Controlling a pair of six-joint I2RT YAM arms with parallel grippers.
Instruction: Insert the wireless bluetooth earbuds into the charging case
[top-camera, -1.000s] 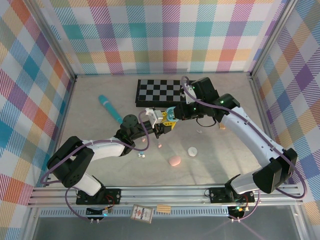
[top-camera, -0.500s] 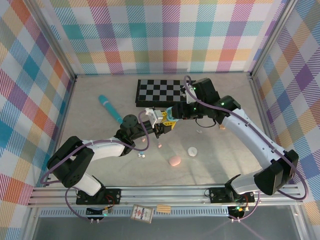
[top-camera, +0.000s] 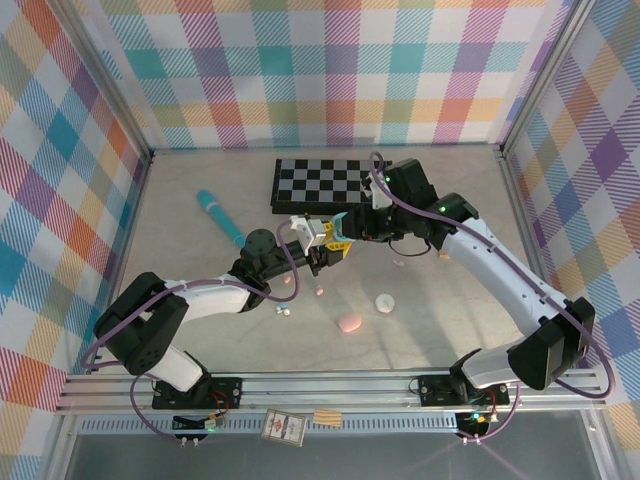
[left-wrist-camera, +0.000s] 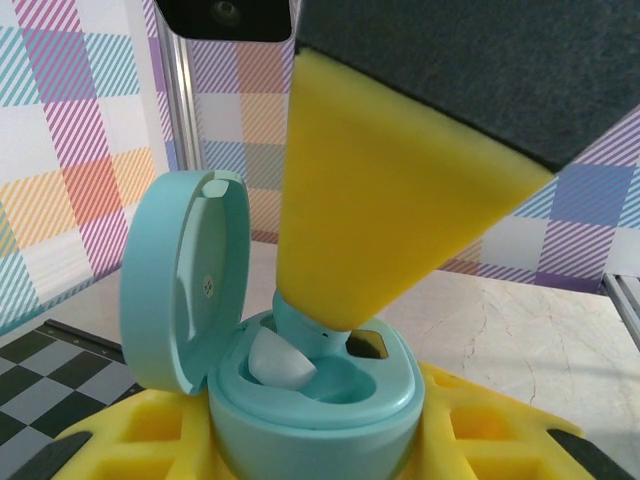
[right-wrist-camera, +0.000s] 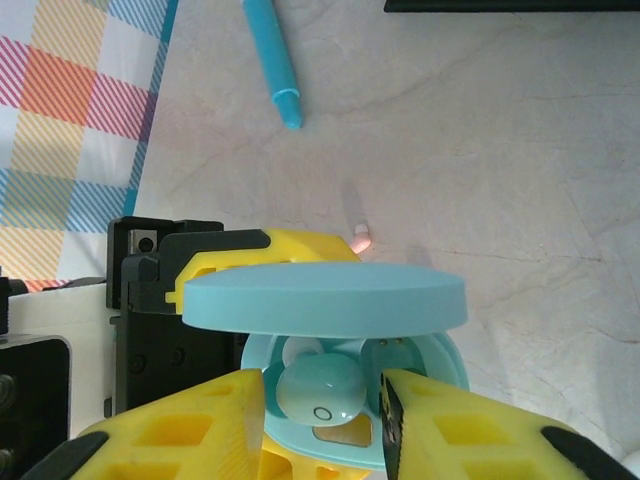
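Observation:
My left gripper (top-camera: 320, 252) is shut on the teal charging case (left-wrist-camera: 320, 415), held above the table with its lid (left-wrist-camera: 185, 280) hinged open. A white earbud (left-wrist-camera: 280, 362) sits in one well. A teal earbud (right-wrist-camera: 320, 390) lies tilted in the other well, partly proud of it. My right gripper (right-wrist-camera: 322, 400) reaches down over the case, open, its yellow fingers (right-wrist-camera: 200, 425) either side of the teal earbud with a thin gap on each side. One right finger (left-wrist-camera: 380, 200) hides the top of that earbud in the left wrist view.
Loose pink earbuds (top-camera: 289, 281) (top-camera: 320, 291) and a small pale one (top-camera: 283, 311) lie on the table under the grippers. A pink case (top-camera: 349, 323) and a white case (top-camera: 384, 301) lie nearer the front. A teal pen (top-camera: 220, 218) lies at left, a chessboard (top-camera: 320, 183) at the back.
My right gripper's fingers have parted from the teal earbud, which now rests in the case. Both arms have hardly moved.

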